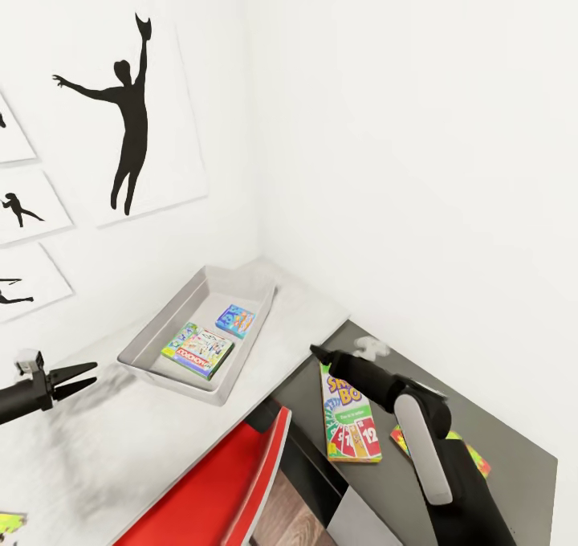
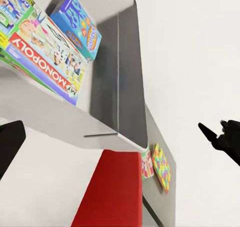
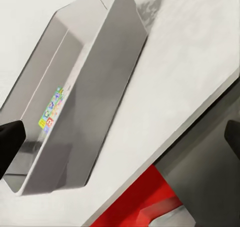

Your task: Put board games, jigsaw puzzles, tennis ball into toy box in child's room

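A "MY MONOPOLY" box (image 2: 47, 57) lies in the toy box (image 1: 160, 333), "SKIP-BO" (image 1: 349, 417) below the spread right claw (image 1: 317, 352).

Bright, even, flat render light; soft faint shadows; sharp, wide-angle edge stretch

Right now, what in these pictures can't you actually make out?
- Jigsaw puzzle, head view: mostly hidden behind the right arm.
- Colourful object, head view: cut off by the picture's corner; cannot tell what it is.
- Right gripper, head view: too small and dark to tell open or shut.
- Pale object, head view: blurred, unidentifiable.
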Robot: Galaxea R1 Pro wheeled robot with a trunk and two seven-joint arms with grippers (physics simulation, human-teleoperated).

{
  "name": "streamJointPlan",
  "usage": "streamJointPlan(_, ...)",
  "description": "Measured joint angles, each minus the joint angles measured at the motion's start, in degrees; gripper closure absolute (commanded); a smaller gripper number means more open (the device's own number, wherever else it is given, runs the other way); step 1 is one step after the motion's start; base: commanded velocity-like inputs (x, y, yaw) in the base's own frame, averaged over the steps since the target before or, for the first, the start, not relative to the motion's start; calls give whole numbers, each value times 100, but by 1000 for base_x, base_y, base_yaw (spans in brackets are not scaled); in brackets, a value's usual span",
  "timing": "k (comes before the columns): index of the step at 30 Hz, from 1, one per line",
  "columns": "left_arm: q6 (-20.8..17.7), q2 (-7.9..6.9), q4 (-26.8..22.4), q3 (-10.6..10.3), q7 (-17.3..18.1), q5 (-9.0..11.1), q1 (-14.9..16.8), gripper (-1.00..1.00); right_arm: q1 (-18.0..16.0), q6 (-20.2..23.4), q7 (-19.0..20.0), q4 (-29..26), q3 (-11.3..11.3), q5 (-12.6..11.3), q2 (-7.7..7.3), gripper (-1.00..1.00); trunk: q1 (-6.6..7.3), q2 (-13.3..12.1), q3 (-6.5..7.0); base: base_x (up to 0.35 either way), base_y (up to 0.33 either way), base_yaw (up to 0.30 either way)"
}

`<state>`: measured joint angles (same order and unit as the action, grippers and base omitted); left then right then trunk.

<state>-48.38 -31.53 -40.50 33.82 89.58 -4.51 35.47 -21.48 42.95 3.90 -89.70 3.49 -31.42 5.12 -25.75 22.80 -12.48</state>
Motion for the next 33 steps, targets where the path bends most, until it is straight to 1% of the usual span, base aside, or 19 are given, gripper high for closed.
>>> streamJointPlan(1, 0, -1, -5, -1, 0, -2, -4, -100, 0, -7, -6, 0, 45, 5, 1, -100, 0, 0, 0, 0, 0, 0)
streamJointPlan(3, 2, 0, -26, 7, 0, -2, -14, -100, 0, -28, -42, 0, 278, 22, 14, -100, 0, 0, 0, 0, 0, 0)
streamJointPlan(6, -1, 6, -45, 14, -82, -3, -16, -100, 0, -39, -90, 0, 462, 40, 22, -100, 0, 0, 0, 0, 0, 0)
streamJointPlan(8, -15, 10, -57, 18, -217, -4, -8, -100, 0, -45, -169, 0, 586, 54, 36, -100, 0, 0, 0, 0, 0, 0)
streamJointPlan(10, -28, 11, -62, 21, -327, -3, 3, -100, 0, -47, -246, -4, 637, 68, 44, -100, 0, 0, 0, 0, 0, 0)
streamJointPlan(11, -39, 12, -66, 24, -452, -3, 11, -100, 0, -48, -335, -14, 669, 80, 49, -100, 0, 0, 0, 0, 0, 0)
streamJointPlan(16, -60, 19, -79, 24, -869, -2, 36, -100, 0, -46, -603, -27, 709, 107, 62, -100, 0, 0, 0, 0, 0, 0)
streamJointPlan(19, -74, 22, -84, 20, -1233, 6, 44, -100, 0, -22, -711, -16, 717, 112, 75, -100, 0, 0, 0, 0, 0, 0)
streamJointPlan(22, -84, 26, -86, 21, -1433, 11, 50, -100, -7, -2, -738, -35, 715, 111, 81, -100, 0, 0, 0, 0, 0, 0)
streamJointPlan(26, -118, 35, -89, 17, -1538, 13, 55, -100, -84, 40, -760, -40, 715, 111, 95, -100, 0, 0, 0, 0, 0, 0)
streamJointPlan(30, -224, 39, -184, 13, -1627, 10, 60, -100, -373, 244, -889, -38, 713, 116, 201, -100, 0, 0, 1, 0, 0, 0)
streamJointPlan(31, -291, 41, -273, 12, -1709, 9, 61, -100, -535, 419, -1004, -29, 712, 109, 266, -100, 0, 0, 1, 0, 0, 0)
streamJointPlan(33, -375, 44, -380, 12, -1821, 11, 63, -100, -735, 637, -1171, -16, 713, 96, 346, -100, 0, 0, 1, 0, 0, 0)
